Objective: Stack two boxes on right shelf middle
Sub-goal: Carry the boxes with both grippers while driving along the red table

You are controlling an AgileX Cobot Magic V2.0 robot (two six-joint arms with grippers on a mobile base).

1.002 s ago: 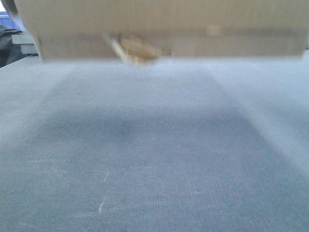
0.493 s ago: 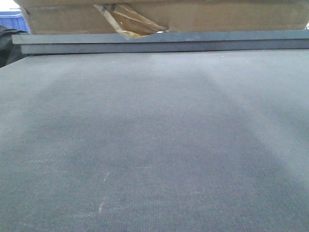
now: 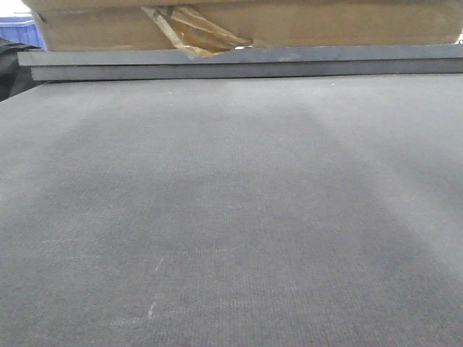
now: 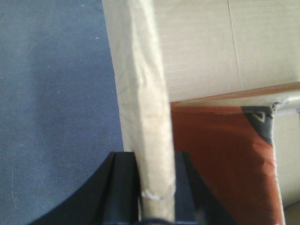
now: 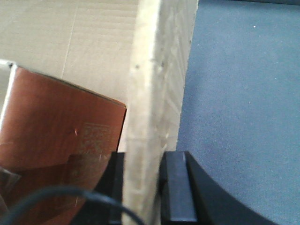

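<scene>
A: Under and outside the grippers, what surface is there?

B: A dark blue-grey table top with a woven look. It lies to the left of the left gripper and to the right of the right gripper. In the front view it runs to a dark ledge at its far edge, and a blue crate shows beyond the far left corner.

A: And the box?

B: The box is plain brown corrugated cardboard, open on top, and it spans the space between the two grippers. The front view shows it just above the ledge, but I cannot tell whether it rests there.

A: How is it held?

B: Each gripper's black fingers are clamped on an upright side wall, one finger inside and one outside.

A: Smaller things?

B: Inboard of both grippers, a reddish-brown carton stands inside the box. Torn yellowish tape hangs on its front face. A black cable curves beside the right gripper.
</scene>
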